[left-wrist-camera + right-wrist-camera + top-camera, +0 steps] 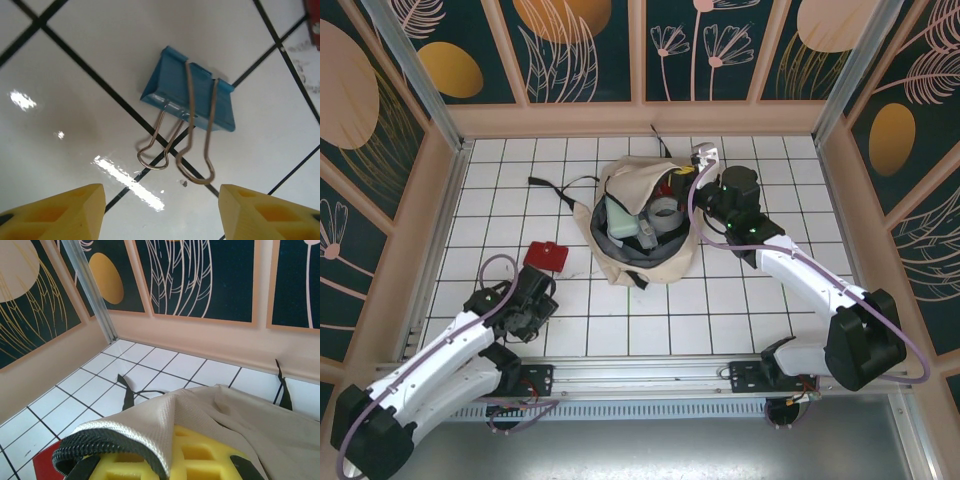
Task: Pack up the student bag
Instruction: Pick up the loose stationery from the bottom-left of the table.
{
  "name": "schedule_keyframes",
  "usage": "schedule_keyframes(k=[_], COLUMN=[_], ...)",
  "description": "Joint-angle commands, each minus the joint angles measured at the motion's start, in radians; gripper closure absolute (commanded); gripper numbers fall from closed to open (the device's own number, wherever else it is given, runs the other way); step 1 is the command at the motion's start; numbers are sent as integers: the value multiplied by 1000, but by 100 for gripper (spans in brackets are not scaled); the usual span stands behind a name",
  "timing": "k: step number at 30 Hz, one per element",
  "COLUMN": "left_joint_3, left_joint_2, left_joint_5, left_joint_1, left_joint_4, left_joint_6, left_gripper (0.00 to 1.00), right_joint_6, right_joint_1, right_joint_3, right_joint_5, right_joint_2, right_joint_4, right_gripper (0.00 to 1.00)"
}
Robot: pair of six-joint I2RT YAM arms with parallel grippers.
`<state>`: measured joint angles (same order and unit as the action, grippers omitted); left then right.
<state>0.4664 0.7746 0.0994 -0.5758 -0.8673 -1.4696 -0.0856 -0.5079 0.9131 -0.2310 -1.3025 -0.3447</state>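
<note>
The bag (pixel 655 262) lies in the middle of the white tiled table (pixel 620 330), nearer the back wall, with its mouth gaping upward and its dark lining showing. Inside it are a grey roll (pixel 667 212) and a pale green box (pixel 618 222), among other things too tangled to make out. A black strap (pixel 555 185) trails from the bag across the tiles to the left. The right gripper (pixel 700 180) sits at the bag's right rim with its jaws closed on the fabric. In the right wrist view the cream cloth (pixel 240 420) and its black zipper (pixel 95 445) drape over the yellow fingers (pixel 205 455) of the right gripper (pixel 165 460), and the rim is lifted off the table. The left gripper (pixel 532 305) is well apart from the bag, low over the tiles at the front left, just in front of a flat red item (pixel 547 256). In the left wrist view the left gripper (pixel 161 212) has its jaws open, its yellow fingertips (pixel 80 207) spread wide and holding nothing. A blue binder clip (pixel 175 85) lies on the tiles just ahead of them, roughly in line with the gap. Its two wire handles point back toward the gripper and rest across a black grout line, and neither fingertip touches it. An edge of the red item (pixel 315 22) shows at the top right corner of that view.
</note>
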Motion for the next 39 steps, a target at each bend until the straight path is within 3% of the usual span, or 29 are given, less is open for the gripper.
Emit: schedule_keyframes(k=[1,8,22,26,31,39], left_joint_3=[-18,-6,-53,-43,-19,167], left_joint_2=[-47,-66,-47,-34,-16,25], left_joint_5=[-31,81,146,190,202,264], left_joint_1=[3,3,4,4,5,4], left_joint_4=[96,95,117,102,115,144], left_joint_6=[-165,-224,-255,-247,-210,-30], left_gripper=[41,48,63,79,99,100], right_joint_6=[-18,-18,-14,-11,-11,-11], right_joint_1=[-17,-18,-18,-18,-18,-18], right_joint_3=[9,8,8,4,3,4], right_joint_5=[-44,-44,-39,-34,-35,-34], right_joint_2=[31,27,20,24,23,23], right_joint_4=[-137,-139,-140,-144,-145,-145], right_gripper=[97,96,96,96,96,96])
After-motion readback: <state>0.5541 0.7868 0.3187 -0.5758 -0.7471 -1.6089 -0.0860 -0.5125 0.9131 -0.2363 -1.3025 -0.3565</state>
